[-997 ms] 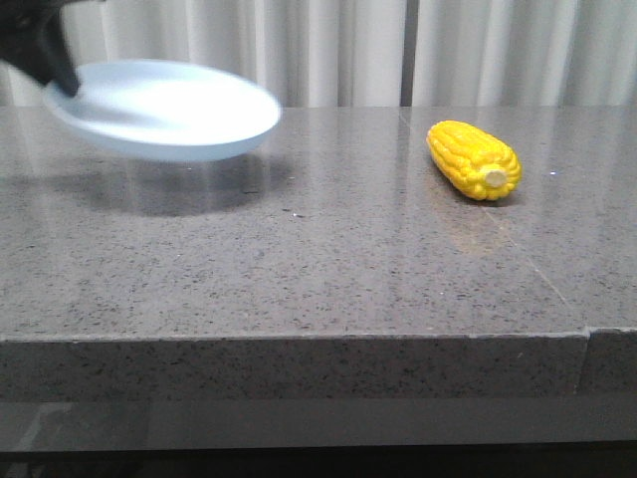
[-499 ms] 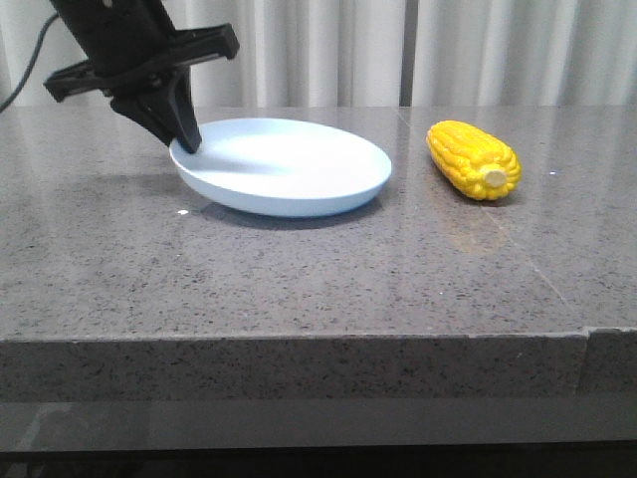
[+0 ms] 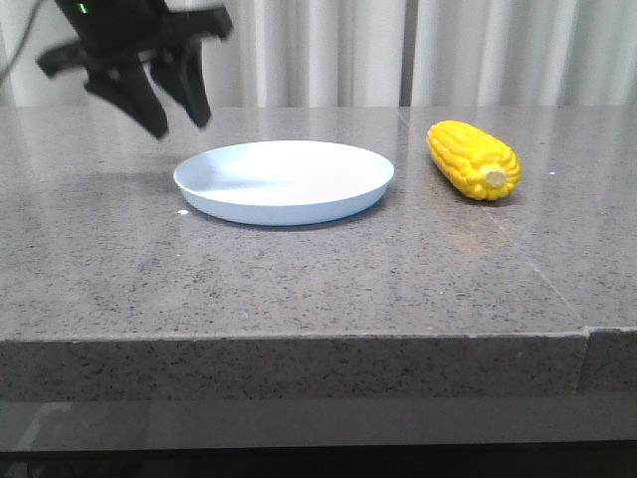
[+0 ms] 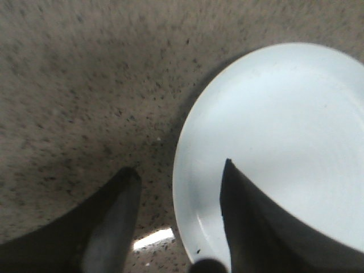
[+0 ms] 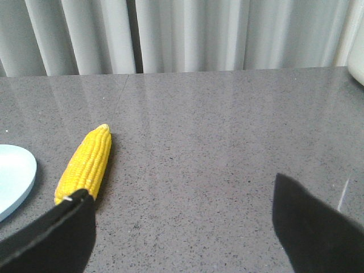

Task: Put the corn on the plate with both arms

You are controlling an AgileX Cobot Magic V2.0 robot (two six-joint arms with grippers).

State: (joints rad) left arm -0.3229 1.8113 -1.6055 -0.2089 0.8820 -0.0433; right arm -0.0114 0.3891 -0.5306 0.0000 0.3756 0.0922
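The left gripper (image 3: 179, 118) is hanging in the upper left of the front view, jaws parted and holding nothing, tips pointing down just above and beside the left rim of the plate (image 3: 285, 180). The plate is lying flat on the grey stone table (image 3: 299, 279), at centre. The corn (image 3: 474, 159) is lying on the table right of the plate, near it but apart, pale stub end facing the camera. In its wrist view the right gripper (image 5: 182, 227) is spreading wide, empty, above bare table beside the corn.
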